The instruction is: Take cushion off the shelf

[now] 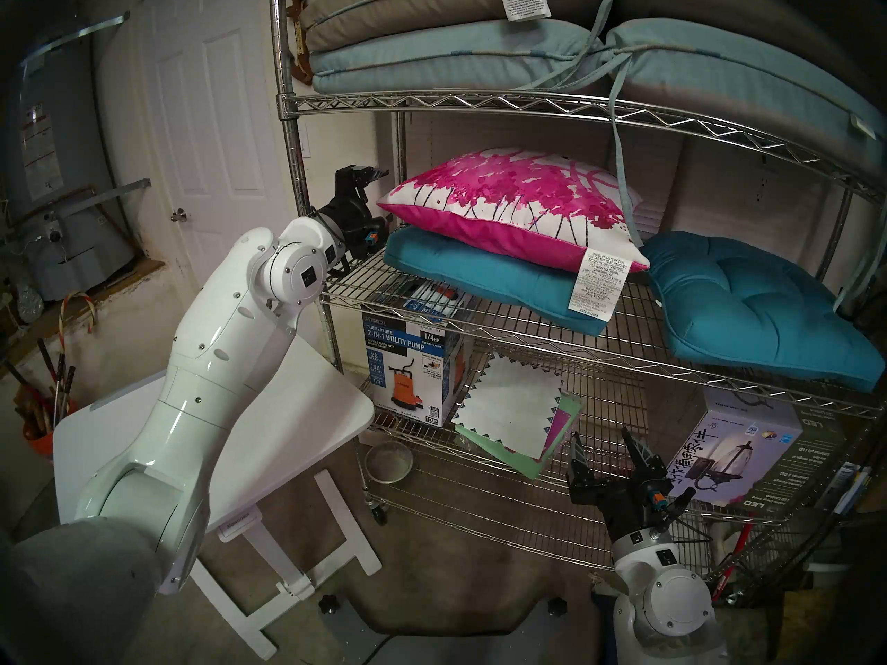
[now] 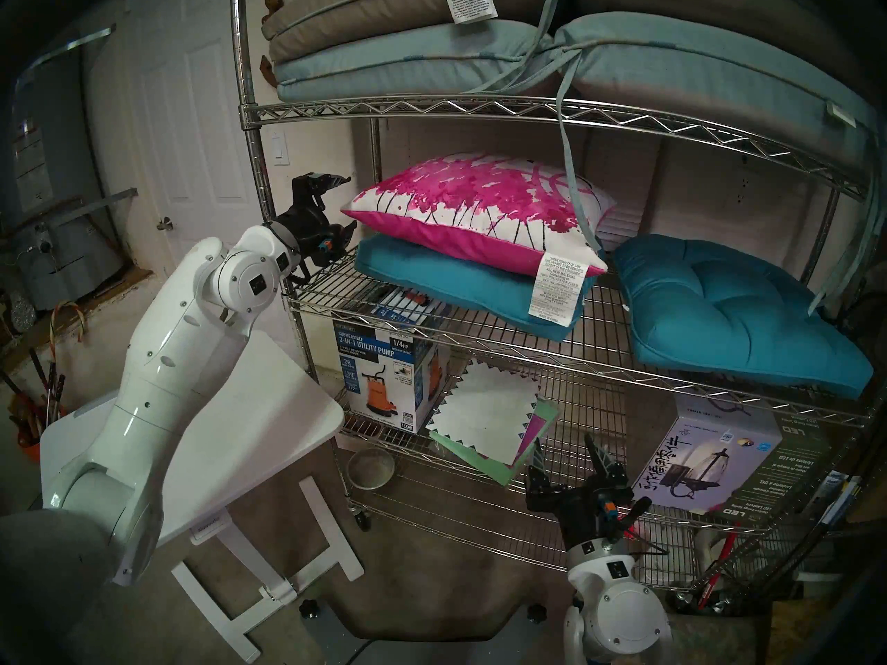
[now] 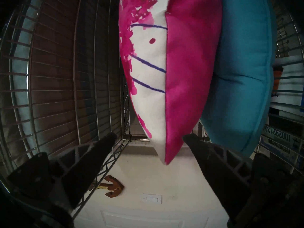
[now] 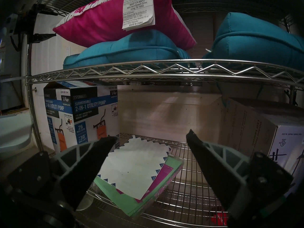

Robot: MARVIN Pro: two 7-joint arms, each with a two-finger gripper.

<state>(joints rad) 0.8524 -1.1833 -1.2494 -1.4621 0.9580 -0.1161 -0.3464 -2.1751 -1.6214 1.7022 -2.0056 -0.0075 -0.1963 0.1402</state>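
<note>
The cushion (image 1: 504, 203), white with magenta splatter and a magenta underside, lies on a teal seat cushion (image 1: 480, 280) on the middle tier of the chrome wire shelf (image 1: 480, 103). Its long white label hangs at its front right corner. My left gripper (image 1: 381, 198) is open at the cushion's left corner. In the left wrist view, which is turned on its side, that corner of the cushion (image 3: 181, 74) reaches in between the open fingers of the left gripper (image 3: 149, 137). My right gripper (image 1: 602, 438) is open and empty, pointing level at the lower tier.
A second teal seat cushion (image 1: 758, 309) lies right of the stack. Pale blue-grey pads with ties (image 1: 456, 59) fill the top tier. Below are a pump box (image 1: 408, 361), envelopes (image 1: 513, 419) and a lantern box (image 1: 739, 453). A small white table (image 1: 288, 409) stands under my left arm.
</note>
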